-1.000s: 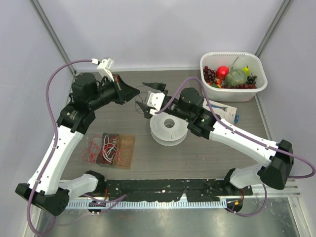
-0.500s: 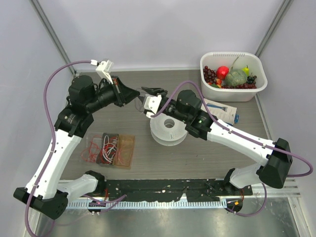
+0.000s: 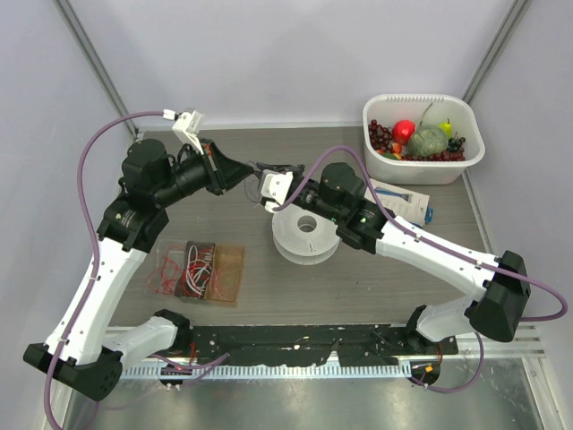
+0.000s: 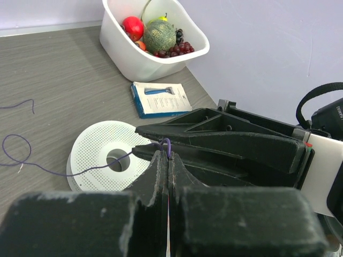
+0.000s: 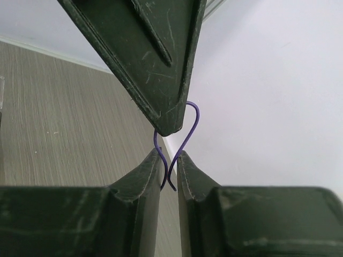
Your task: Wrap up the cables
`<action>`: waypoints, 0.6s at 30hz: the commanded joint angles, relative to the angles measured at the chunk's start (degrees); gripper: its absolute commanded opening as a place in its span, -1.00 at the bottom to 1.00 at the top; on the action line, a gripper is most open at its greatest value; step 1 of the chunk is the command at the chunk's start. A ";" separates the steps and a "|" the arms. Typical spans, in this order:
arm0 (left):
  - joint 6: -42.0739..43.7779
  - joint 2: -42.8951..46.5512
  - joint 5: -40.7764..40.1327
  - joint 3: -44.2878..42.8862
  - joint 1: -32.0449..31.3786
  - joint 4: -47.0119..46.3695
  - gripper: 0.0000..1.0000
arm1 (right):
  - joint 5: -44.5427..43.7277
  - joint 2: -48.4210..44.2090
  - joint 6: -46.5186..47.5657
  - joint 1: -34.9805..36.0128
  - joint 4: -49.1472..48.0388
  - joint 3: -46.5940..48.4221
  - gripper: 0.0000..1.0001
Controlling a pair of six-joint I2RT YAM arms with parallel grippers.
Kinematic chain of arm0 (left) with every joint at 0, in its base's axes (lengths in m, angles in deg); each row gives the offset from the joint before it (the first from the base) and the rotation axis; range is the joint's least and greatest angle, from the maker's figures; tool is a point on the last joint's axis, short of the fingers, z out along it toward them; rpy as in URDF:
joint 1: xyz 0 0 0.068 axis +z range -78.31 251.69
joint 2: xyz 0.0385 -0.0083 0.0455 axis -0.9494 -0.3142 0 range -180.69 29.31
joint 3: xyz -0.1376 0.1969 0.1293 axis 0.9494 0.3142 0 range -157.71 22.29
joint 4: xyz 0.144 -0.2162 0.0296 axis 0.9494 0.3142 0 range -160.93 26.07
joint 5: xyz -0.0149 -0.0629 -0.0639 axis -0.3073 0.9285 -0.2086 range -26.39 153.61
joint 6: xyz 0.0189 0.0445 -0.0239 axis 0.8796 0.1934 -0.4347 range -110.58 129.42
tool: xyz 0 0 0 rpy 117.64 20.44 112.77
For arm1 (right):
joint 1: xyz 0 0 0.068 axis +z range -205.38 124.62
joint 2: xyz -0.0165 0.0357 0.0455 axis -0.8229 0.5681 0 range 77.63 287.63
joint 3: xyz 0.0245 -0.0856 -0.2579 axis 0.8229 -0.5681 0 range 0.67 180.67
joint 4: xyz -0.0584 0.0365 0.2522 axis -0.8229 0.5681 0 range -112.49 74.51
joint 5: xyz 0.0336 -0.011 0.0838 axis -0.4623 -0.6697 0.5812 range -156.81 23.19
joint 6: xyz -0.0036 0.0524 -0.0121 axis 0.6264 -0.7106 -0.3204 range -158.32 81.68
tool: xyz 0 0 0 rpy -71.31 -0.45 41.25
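The cable [image 4: 53,172] is a thin purple-dark wire that runs past the round white perforated spool [image 3: 306,235] up to my left gripper [image 4: 165,152]. That gripper is shut on it, and a small loop sticks out past its tips. Both grippers meet tip to tip above the table behind the spool [image 4: 102,144]: the left gripper [image 3: 242,170] from the left, the right gripper [image 3: 269,172] from the right. In the right wrist view the loop of cable [image 5: 185,136] hangs down between the fingers of my right gripper [image 5: 169,155]. Its jaws stand a narrow gap apart around both strands.
A white bin [image 3: 474,148] of plastic fruit stands at the back right. A blue and white package [image 3: 407,199] lies in front of it. A clear bag of red wires [image 3: 197,270] lies at the left. A black rail [image 3: 295,345] runs along the near edge.
My right gripper has narrowed from wide open to a thin gap around the loop and has shifted slightly left. The left gripper has stayed shut on the cable and barely moved.
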 commanded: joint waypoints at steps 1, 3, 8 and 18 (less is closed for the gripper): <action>1.20 1.43 1.36 0.48 -0.13 -3.20 -1.00 | -0.95 -0.87 -1.90 -0.69 -1.74 1.25 -0.56; 1.11 1.61 1.36 0.57 -0.13 -3.29 -1.00 | -1.04 -0.95 -2.07 -0.87 -1.56 1.26 -0.57; 1.19 1.43 1.62 0.22 -0.13 -3.55 -1.00 | -1.39 -1.04 -3.04 -1.84 -1.38 1.08 -0.78; 10.51 -5.51 5.31 -7.26 0.04 10.14 0.99 | -1.92 6.15 -19.27 -17.12 -2.97 11.69 -0.99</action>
